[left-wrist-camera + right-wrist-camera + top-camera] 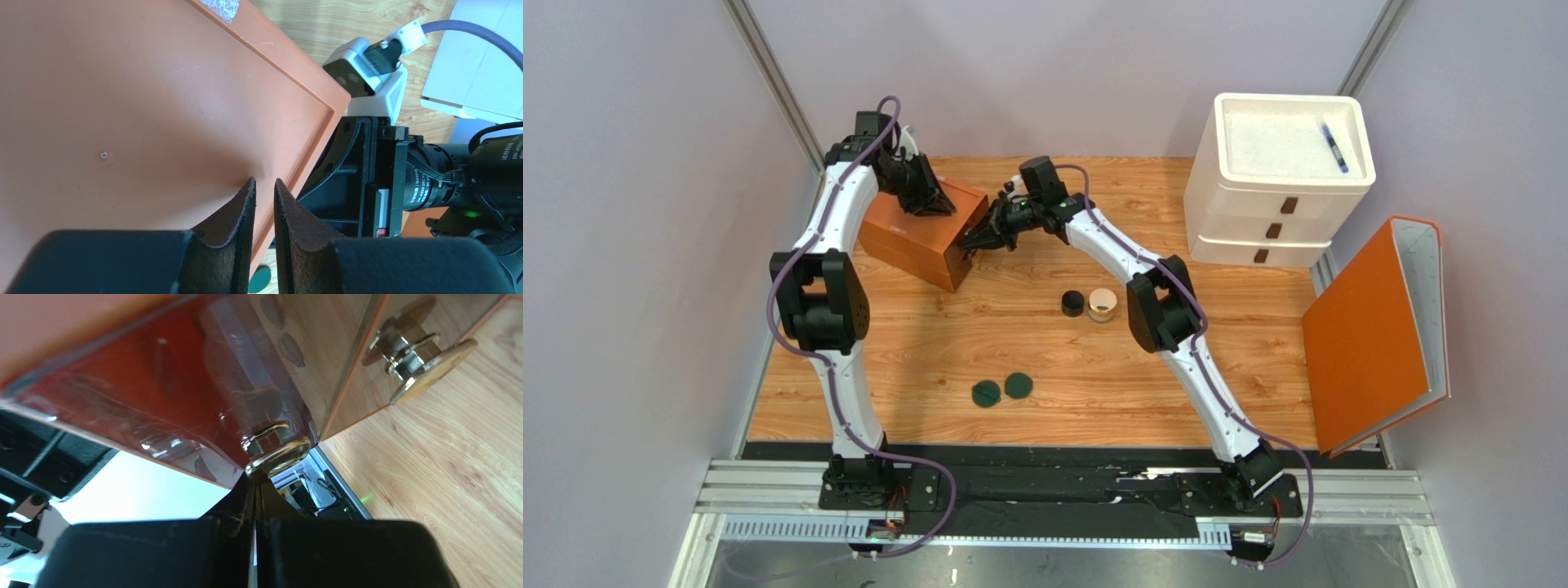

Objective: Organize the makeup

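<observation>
Makeup [1102,304]: four pieces in view, loose on the wooden table [928,355], mid-surface, well apart from both grippers.

1. Orange folder [1369,337], propped open at the right edge.
2. White drawer unit [1259,208], far right corner.
3. Orange drawer box [916,239], far left, set askew.
4. Left gripper [263,184], resting over the box top near its edge; jaws a narrow slit apart, nothing between them.
5. Right gripper [255,490], at the box front; jaws closed together, tips touching a brass knob [275,456].
6. Round tan jar [1102,304], touching the black cap [1073,303] on its left.
7. Two dark-green discs [986,393] [1017,385], side by side, nearer the arm bases.
8. Blue pen [1334,147], atop the white unit.
</observation>
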`<action>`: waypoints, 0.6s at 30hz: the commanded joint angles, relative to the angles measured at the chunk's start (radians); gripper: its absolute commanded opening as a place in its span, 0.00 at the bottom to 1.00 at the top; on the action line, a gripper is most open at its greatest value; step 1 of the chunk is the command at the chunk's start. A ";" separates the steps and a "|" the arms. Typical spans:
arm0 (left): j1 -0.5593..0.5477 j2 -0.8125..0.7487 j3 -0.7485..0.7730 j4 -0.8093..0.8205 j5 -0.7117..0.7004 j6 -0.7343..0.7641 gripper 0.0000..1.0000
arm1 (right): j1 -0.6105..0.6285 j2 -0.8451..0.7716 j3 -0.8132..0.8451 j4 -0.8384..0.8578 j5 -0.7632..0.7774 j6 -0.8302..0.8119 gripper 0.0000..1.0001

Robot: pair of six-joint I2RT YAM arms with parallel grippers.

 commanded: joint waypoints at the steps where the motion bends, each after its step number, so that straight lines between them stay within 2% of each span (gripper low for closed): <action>1: 0.002 0.007 0.024 -0.037 -0.017 0.022 0.24 | -0.022 -0.033 -0.024 0.122 0.042 0.014 0.00; 9: 0.002 0.007 0.016 -0.031 -0.025 0.016 0.24 | -0.083 -0.184 -0.330 0.131 0.019 -0.079 0.00; 15: 0.002 0.008 0.007 -0.028 -0.025 0.015 0.24 | -0.091 -0.167 -0.372 0.122 0.008 -0.081 0.00; 18: 0.002 0.005 -0.002 -0.028 -0.026 0.018 0.24 | -0.091 -0.120 -0.319 0.107 0.004 -0.060 0.20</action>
